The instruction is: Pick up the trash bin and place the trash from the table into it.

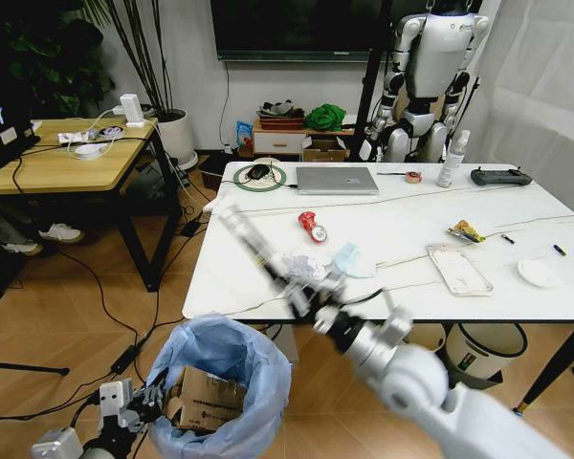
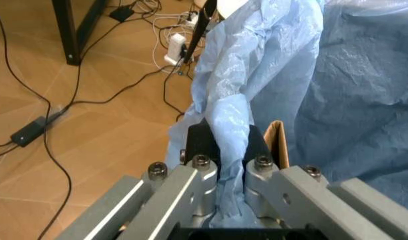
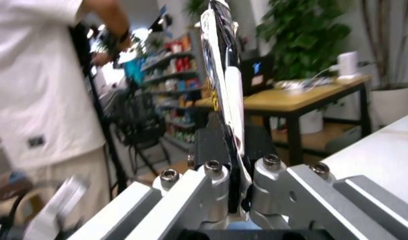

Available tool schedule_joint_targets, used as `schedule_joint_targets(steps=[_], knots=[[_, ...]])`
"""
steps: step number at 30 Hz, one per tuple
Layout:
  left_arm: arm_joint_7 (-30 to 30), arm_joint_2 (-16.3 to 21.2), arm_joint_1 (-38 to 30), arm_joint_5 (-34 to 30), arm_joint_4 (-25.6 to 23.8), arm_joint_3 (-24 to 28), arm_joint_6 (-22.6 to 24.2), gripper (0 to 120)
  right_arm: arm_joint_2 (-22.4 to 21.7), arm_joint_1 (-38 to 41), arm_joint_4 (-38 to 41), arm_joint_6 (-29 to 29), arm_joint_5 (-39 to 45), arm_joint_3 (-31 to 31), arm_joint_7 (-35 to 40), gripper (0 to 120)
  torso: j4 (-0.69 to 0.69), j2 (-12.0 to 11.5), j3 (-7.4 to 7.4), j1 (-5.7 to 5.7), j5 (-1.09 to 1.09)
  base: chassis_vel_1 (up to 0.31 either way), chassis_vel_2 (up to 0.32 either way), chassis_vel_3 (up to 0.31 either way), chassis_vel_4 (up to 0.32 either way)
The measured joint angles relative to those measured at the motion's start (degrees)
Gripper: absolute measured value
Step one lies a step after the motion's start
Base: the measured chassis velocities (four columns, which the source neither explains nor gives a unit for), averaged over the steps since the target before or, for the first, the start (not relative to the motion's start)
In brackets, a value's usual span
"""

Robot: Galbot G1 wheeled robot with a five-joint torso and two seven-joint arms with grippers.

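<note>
Here the right gripper (image 1: 285,283) is clamped on a flat wrapper (image 1: 241,232), whose long axis slants up and away over the bench (image 1: 392,229) edge. The bin (image 1: 222,387) lies below, toward the robot's left, its bag pinched in the left gripper (image 2: 220,150). The right arm stretches diagonally forward.

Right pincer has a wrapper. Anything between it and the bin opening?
Nothing visible. The right pincer holds the flat wrapper over the table edge; the trash bin sits open below beside it, held by the left pincer, with only cardboard inside.
</note>
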Motion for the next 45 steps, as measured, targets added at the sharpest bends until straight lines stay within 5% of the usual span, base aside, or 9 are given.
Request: schedule_joint_targets(steps=[8,21,38,45], knots=[[-0.34,-0.01,-1.09,-0.09,-0.15,0.1,0.22,0,-0.04,-0.72,-2.08,0.19,-5.73,-6.52,-1.01,0,-0.02,0.0,0.0,0.0,0.0,0.0,0.0,0.0,0.0],[-0.48,-0.37,-0.84,-0.05,-0.9,0.29,0.49,0,2.69,0.25,-3.78,0.05,-8.83,-8.87,0.47,0,0.0,0.0,0.0,0.0,0.0,0.0,0.0,0.0,0.0],[-0.6,-0.23,-1.26,-0.54,-0.96,0.31,0.61,0,3.14,-0.26,-4.01,0.2,-9.92,-7.87,1.29,59,-0.01,0.0,0.0,0.0,0.01,0.0,0.0,0.0,0.0],[-0.62,-0.48,-1.37,-0.46,-0.82,0.46,0.63,0,4.7,-0.36,-0.93,-0.91,-9.13,0.07,5.22,86,-0.01,0.0,0.01,0.0,0.02,0.0,0.0,0.0,0.0]])
